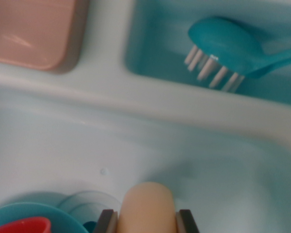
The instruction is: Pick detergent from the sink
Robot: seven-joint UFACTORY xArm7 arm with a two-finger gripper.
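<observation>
While the pale sink basin (63, 141) lies mostly bare, a blue bowl (19, 216) with something red (26, 225) in it sits at the wrist view's lower left, beside a drain (87, 206). Beyond the sink's rim, a teal tray (150, 53) holds a teal brush (228, 46), bristles down; a pink tray (29, 31) sits to its left. The end effector (145, 225) is clamped on the tan detergent bottle (145, 206), rounded end pointing up the view, over the basin.

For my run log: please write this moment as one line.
phase: grasp | gripper: shut on detergent | place: sink | brush: in upper compartment, apart
</observation>
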